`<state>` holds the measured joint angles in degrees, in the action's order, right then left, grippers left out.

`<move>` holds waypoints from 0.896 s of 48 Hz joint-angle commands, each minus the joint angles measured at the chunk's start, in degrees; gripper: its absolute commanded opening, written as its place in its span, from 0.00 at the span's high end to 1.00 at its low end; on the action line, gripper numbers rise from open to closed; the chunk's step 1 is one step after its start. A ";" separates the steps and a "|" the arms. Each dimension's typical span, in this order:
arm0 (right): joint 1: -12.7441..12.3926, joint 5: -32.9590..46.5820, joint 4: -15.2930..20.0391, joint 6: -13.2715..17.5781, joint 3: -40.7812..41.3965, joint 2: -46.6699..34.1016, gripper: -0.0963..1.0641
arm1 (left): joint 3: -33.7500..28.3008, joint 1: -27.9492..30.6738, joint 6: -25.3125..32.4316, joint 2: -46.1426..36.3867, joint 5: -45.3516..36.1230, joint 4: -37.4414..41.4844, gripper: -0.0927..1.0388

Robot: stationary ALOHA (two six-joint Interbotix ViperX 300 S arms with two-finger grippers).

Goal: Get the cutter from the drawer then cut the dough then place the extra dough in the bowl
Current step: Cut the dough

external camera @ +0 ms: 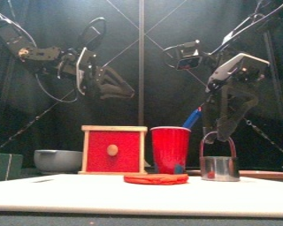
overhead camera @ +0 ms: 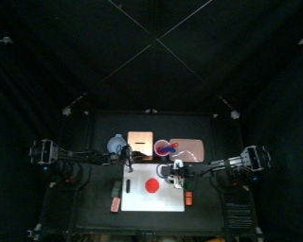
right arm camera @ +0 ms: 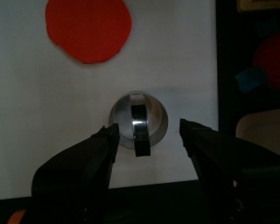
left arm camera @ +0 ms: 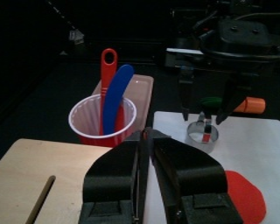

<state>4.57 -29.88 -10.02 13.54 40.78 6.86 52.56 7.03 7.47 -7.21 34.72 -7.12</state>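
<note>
**While the cutter stands short of the dough, a poor grab could tip it**

Though the cutter (external camera: 219,168) is already out on the white cutting board (overhead camera: 132,197), it sits low and right in the front view. It is near the flat red dough (external camera: 156,178), which lies low in the middle of the frame, but not on it. The right gripper (external camera: 218,132) hangs just above it with its pincer released, jaws spread to either side of the upright wire handle. The left gripper (left arm camera: 146,140) waits in the upper left, held high, its pincer clenched on nothing.

To my eye the handle is the worry. It is thin, and if the jaws close off-centre they may pinch past it or knock the cutter over. A tilted carry could then land it half off the dough, or bump the red cup (external camera: 172,148) close by.
</note>
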 commanded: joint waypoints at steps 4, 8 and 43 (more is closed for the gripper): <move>0.09 0.26 0.53 -1.76 -1.67 0.35 0.22 | -0.62 0.09 0.09 0.79 0.62 -0.53 0.42; 0.09 0.18 1.05 -2.20 -1.67 0.35 0.27 | -0.53 0.09 0.09 1.41 0.62 -0.79 0.42; 3.96 -2.46 0.79 -1.32 -17.05 -7.38 0.40 | 1.76 -0.35 -0.09 2.20 0.62 -5.01 0.42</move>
<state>8.17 -32.34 -9.23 12.04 27.33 0.00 54.67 6.77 7.38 -4.83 34.72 -11.69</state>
